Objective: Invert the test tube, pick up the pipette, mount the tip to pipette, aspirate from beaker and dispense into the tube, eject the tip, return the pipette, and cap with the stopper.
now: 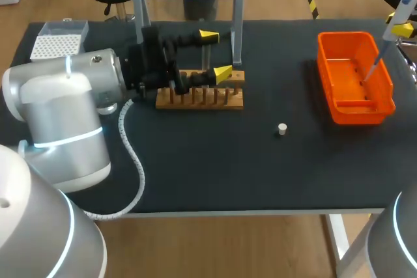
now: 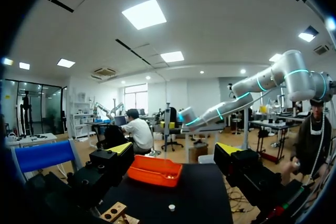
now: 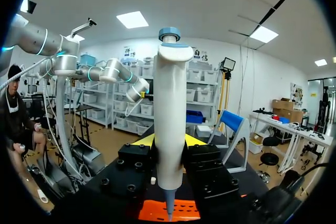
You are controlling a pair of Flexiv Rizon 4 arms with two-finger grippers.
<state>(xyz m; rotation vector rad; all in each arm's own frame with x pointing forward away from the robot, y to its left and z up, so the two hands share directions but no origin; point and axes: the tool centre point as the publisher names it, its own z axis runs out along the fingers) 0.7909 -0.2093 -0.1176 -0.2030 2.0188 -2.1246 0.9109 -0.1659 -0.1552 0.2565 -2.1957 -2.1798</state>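
Right end effector (image 3: 169, 141) gripping pipette (image 3: 169, 93) over orange bin (image 1: 324, 63), left end effector (image 1: 215, 54) open, black table (image 1: 260, 174)

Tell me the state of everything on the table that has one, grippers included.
Left gripper: open, empty, above the wooden rack.
Right gripper: shut on the pipette.
Pipette: held, nose over the orange bin.
Stopper: loose on the table, capping nothing.
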